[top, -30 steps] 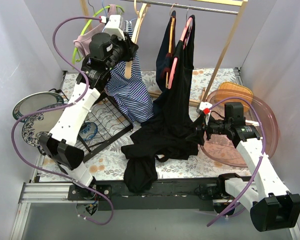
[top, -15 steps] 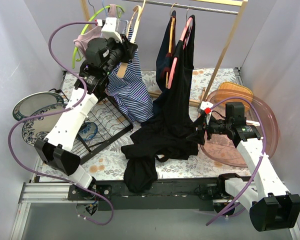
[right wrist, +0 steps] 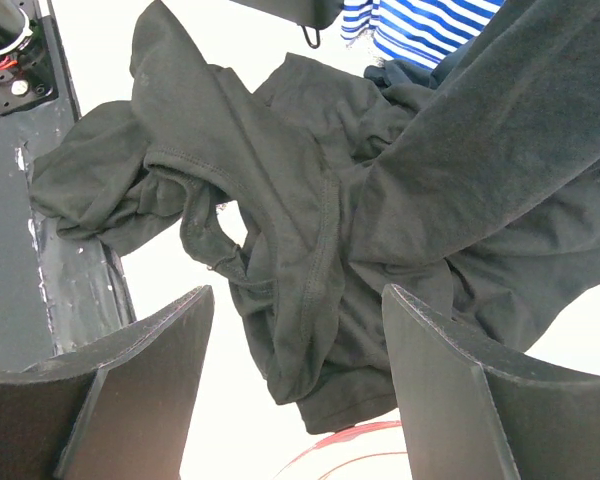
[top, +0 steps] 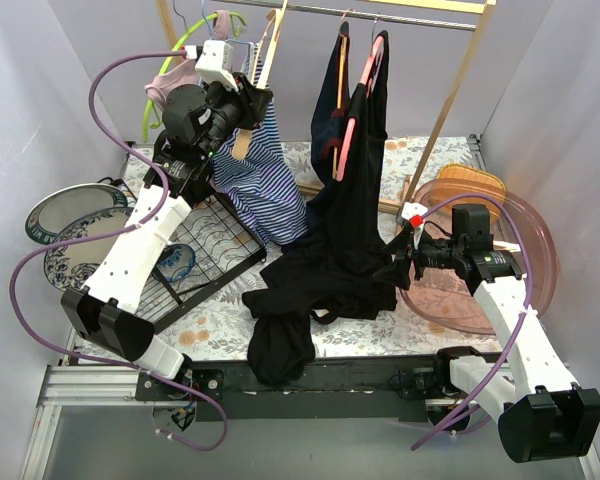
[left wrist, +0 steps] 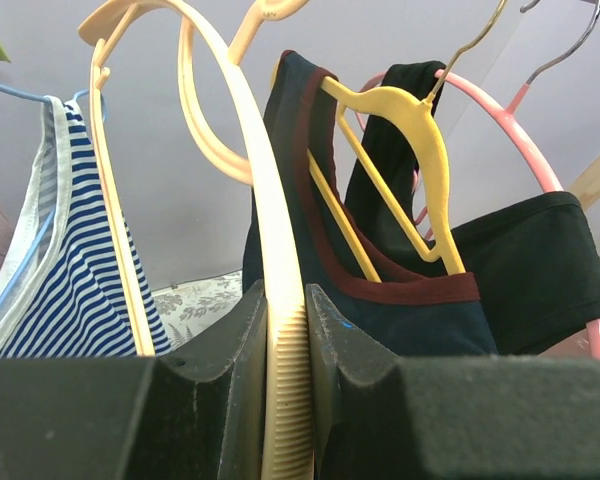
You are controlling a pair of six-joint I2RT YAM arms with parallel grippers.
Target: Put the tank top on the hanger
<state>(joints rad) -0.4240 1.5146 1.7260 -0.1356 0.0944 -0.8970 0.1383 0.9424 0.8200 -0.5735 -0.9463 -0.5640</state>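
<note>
My left gripper (top: 248,103) is up at 11 o'clock in the top view, by the clothes rail (top: 380,12). Its jaws are pressed together on one arm of the cream hanger (top: 243,138). In the left wrist view the ribbed edge of that arm runs straight up between my fingers (left wrist: 230,380), so the pinch (left wrist: 287,385) is on the hanger (left wrist: 245,140) alone. The hanger's long axis stands steep, with the hook end at 12 o'clock toward the rail and the free arm down at 7 o'clock. It lies against the blue-and-white striped top (top: 265,190), which shows at 9 o'clock in the wrist view (left wrist: 70,280).

The black tank top (top: 325,270) is not on the hanger. It lies crumpled on the flowered table (top: 220,325) at the middle of the top view. Its long axis runs roughly from 1 o'clock to 7 o'clock, and the 7 o'clock end droops over the near table edge. The right wrist view shows the fabric (right wrist: 280,200) bunched in folds, with a narrow strap looped around a small gap at 9 o'clock of the heap.

My right gripper (top: 392,265) sits at the 3 o'clock edge of the tank top, pointing toward 9 o'clock. Its jaws are spread wide (right wrist: 295,300) and hold nothing. I cannot tell whether the fingertips touch the cloth.

At 1 o'clock a pink hanger (top: 365,75) carries another black garment down toward the heap.
</note>
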